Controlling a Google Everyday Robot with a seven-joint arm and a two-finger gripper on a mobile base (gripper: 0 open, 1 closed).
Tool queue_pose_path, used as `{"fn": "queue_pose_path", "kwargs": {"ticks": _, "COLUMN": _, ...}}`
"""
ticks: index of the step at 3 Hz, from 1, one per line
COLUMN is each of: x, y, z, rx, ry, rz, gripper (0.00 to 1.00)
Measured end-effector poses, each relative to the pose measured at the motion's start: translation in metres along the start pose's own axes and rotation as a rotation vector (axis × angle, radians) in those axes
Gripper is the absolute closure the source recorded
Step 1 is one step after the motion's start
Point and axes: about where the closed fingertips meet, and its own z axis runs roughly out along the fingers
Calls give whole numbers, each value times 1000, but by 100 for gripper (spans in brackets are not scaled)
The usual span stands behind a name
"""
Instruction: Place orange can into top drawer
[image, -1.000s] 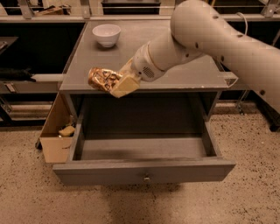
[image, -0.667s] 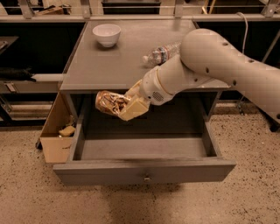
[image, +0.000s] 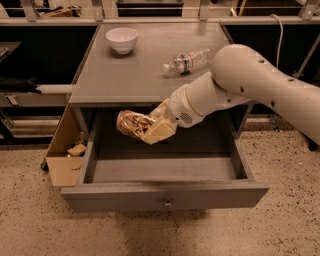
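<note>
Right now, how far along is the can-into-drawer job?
Done: the top drawer stands open and the orange can is grasped. In hand: the gripper holds the can in the air over the drawer's interior, left of centre. Left: lower it in and release.

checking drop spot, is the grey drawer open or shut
Open: grey wooden drawer pulled out; the hand holds a dented orange-gold can above it.

Orange can (image: 130, 123) (sideways, in the jaws) above open top drawer (image: 125, 196).
</note>
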Motion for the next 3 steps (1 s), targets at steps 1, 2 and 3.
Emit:
{"fn": "queue_pose_path", "kwargs": {"ticks": 1, "x": 46, "y": -8, "z": 11, "rx": 2, "ry": 7, "rz": 69, "gripper": 100}}
{"fn": "queue_pose_path", "kwargs": {"ticks": 2, "x": 76, "y": -18, "z": 22, "rx": 2, "ry": 12, "rz": 122, "gripper": 100}}
{"fn": "queue_pose_path", "kwargs": {"ticks": 3, "x": 103, "y": -33, "z": 38, "rx": 6, "ry": 22, "rz": 194, "gripper": 100}}
